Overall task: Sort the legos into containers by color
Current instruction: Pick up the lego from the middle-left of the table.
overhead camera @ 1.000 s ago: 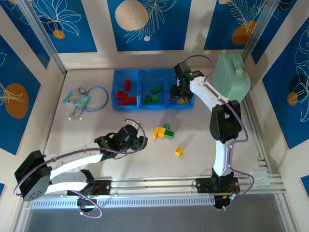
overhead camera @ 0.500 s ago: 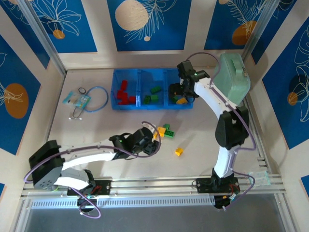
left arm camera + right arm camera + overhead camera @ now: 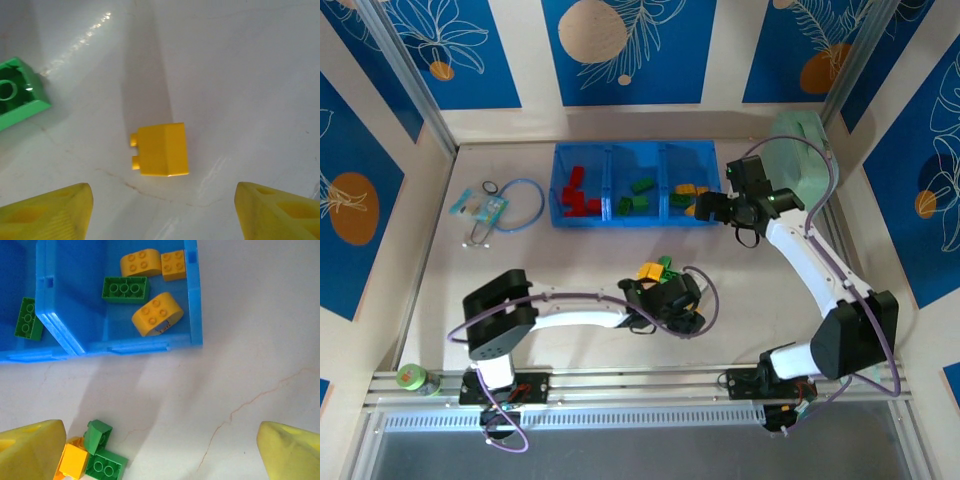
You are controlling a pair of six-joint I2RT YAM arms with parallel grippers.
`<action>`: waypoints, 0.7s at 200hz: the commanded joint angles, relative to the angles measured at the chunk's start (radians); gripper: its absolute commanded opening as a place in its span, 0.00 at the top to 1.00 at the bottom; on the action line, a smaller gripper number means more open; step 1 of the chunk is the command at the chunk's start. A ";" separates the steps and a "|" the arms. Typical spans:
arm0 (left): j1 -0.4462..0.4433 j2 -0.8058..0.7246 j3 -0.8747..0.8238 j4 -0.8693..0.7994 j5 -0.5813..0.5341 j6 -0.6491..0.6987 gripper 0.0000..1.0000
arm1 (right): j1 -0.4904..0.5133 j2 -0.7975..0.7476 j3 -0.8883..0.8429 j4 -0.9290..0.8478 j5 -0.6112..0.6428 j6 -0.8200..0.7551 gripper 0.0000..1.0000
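Left gripper (image 3: 160, 216) is spread wide and empty. One small yellow studded plastic brick (image 3: 161, 149) lies on the white table (image 3: 240, 75) at twelve o'clock, just ahead of the tips and untouched, with one green brick (image 3: 17, 92) at ten o'clock. My right gripper (image 3: 160, 450) gapes too, holding nothing. At eleven o'clock sits the translucent blue plastic tray (image 3: 195, 300); its end compartment holds three yellow bricks (image 3: 157, 314) and one dark green brick (image 3: 125, 289). At nine o'clock there's a loose cluster (image 3: 95, 455) of two green and one yellow.
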 commanded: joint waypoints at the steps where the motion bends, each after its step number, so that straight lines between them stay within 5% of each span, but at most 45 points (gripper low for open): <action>1: -0.005 0.052 0.059 -0.080 0.016 0.023 0.25 | -0.011 -0.037 -0.043 0.035 -0.046 0.033 0.02; 71: -0.005 0.178 0.200 -0.193 -0.017 0.046 0.31 | -0.028 -0.102 -0.133 0.064 -0.072 0.055 0.02; 140: -0.005 0.262 0.294 -0.280 -0.061 0.041 0.60 | -0.063 -0.183 -0.191 0.057 -0.073 0.066 0.02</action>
